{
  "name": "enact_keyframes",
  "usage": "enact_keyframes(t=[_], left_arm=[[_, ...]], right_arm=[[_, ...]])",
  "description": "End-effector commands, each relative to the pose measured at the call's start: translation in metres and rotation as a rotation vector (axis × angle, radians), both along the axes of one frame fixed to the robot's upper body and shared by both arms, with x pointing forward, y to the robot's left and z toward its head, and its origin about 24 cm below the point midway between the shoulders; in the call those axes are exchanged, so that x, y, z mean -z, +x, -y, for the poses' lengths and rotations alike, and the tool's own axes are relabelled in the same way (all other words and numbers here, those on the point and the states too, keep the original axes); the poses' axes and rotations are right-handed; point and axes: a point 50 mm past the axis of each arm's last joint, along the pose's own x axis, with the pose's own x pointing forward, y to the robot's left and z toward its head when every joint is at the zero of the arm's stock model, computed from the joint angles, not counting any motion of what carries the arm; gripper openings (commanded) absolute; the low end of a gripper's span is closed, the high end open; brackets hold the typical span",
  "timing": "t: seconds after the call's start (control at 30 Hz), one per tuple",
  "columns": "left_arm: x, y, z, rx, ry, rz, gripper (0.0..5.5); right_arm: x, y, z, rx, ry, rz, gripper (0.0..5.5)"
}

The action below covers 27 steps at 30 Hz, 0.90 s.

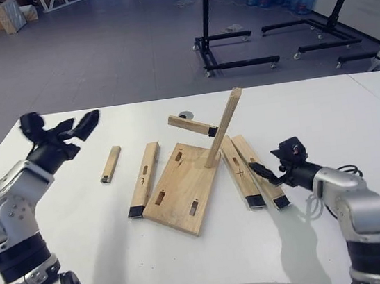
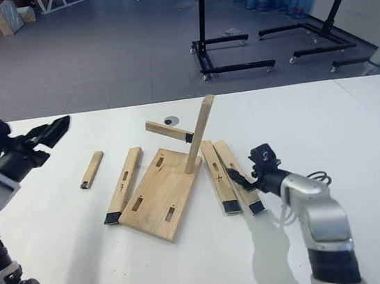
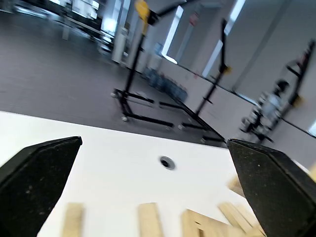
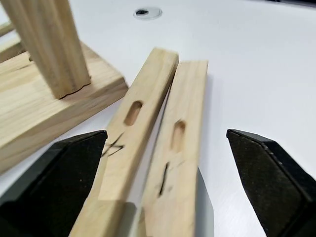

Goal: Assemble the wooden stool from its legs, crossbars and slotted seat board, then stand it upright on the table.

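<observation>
Between the spread fingers of my right end effector (image 4: 163, 168) lie two loose legs (image 4: 148, 128) on the table (image 1: 326, 110). Just beyond, the seat board (image 1: 178, 185) carries one leg (image 1: 224, 127) with a crossbar (image 1: 191, 123), seemingly seated. My left end effector (image 1: 76, 129) hangs released, well apart. Most assembly remains, I judge.

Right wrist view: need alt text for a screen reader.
The open right gripper faces two slotted wooden legs lying side by side on the white table. Beside them, another leg stands in the seat board.
</observation>
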Motion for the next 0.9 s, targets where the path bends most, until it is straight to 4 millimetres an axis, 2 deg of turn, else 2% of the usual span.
enact_keyframes(t=[0.03,0.23,0.43,0.53,0.67,0.9], left_arm=[[0.002,-0.012,-0.001,-0.075,0.001,-0.014,5.4],[0.005,-0.009,0.003,-0.102,-0.013,-0.028,5.4],[0.007,-0.009,0.005,-0.092,-0.005,-0.033,5.4],[0.007,-0.01,0.005,-0.094,-0.006,-0.032,5.4],[0.009,-0.003,0.01,-0.059,-0.004,-0.043,5.4],[0.01,0.0,0.011,-0.049,0.0,-0.045,5.4]], right_arm=[[0.002,-0.022,0.0,0.066,-0.067,-0.058,4.47],[0.012,-0.016,-0.004,0.116,-0.035,-0.073,4.47],[0.018,-0.005,0.011,0.185,-0.005,-0.062,4.47],[0.021,-0.001,0.013,0.166,-0.013,-0.07,4.47],[0.027,-0.009,0.011,0.165,-0.013,-0.081,4.47],[0.033,-0.013,0.011,0.134,-0.085,-0.079,4.47]])
